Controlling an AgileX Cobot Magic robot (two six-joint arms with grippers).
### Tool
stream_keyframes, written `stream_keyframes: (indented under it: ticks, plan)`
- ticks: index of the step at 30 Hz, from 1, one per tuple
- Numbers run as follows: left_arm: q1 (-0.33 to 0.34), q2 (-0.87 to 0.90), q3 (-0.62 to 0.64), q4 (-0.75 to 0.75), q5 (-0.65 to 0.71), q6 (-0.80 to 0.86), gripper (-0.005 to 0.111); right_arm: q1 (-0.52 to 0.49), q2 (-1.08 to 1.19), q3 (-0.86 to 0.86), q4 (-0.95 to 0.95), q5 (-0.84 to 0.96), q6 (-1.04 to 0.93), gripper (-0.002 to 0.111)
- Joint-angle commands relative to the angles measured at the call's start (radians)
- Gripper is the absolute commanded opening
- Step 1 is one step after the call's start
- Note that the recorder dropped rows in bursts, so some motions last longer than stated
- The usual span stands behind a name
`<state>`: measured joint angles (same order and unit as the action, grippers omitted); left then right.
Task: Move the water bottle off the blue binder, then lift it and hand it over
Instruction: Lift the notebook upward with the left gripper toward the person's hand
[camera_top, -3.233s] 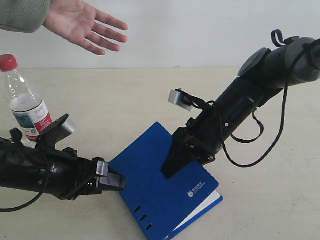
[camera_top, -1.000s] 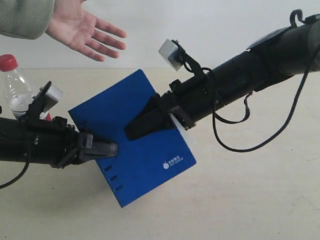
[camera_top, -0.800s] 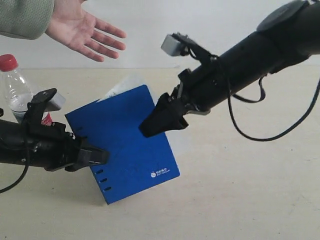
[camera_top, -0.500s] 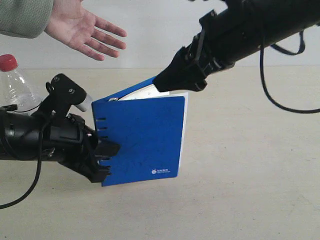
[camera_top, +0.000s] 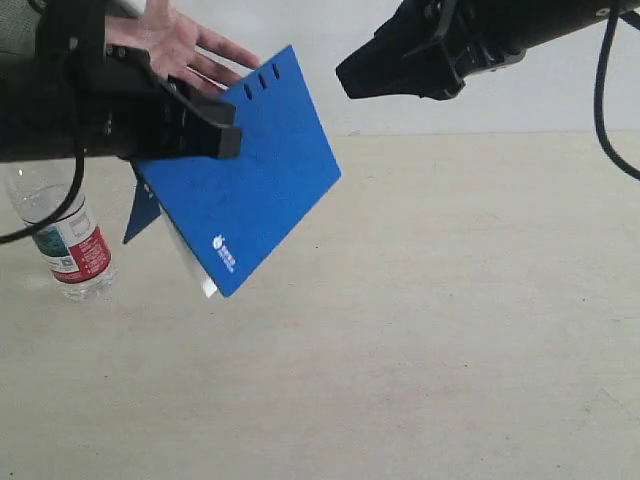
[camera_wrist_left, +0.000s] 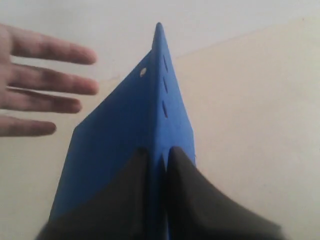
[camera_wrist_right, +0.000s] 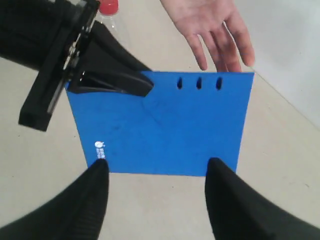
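The handover is judged in hand: the blue binder (camera_top: 245, 170) is held aloft, clamped near its holed edge by the left gripper (camera_wrist_left: 159, 165), close to an open hand (camera_top: 175, 40). The right gripper (camera_wrist_right: 156, 169) is about half open, empty. The water bottle (camera_top: 72, 245) is seen upright on the table (camera_top: 450, 320), its cap hidden by the left arm (camera_top: 60, 110) in the exterior view. Release into that hand, perhaps not yet touched, is called for next.
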<state>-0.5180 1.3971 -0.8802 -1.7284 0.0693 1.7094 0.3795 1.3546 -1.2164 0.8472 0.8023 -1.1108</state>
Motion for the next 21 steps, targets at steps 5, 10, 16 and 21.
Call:
stream_keyframes:
  ticks: [5, 10, 16, 21]
  plan:
    - [-0.003, -0.005, -0.139, -0.016, -0.176, -0.067, 0.004, 0.002, -0.008, -0.005, -0.002, -0.011, 0.026, 0.049]
    - [-0.003, -0.014, -0.148, -0.016, -0.165, -0.067, 0.004, 0.002, -0.008, -0.005, -0.002, -0.011, 0.031, 0.049]
    - [-0.003, -0.028, -0.150, -0.016, -0.158, -0.068, 0.004, 0.002, -0.008, -0.005, -0.002, -0.002, 0.036, 0.049]
    - [-0.003, -0.081, -0.135, -0.016, -0.158, -0.082, 0.038, 0.002, -0.008, -0.005, -0.002, -0.002, 0.036, 0.049]
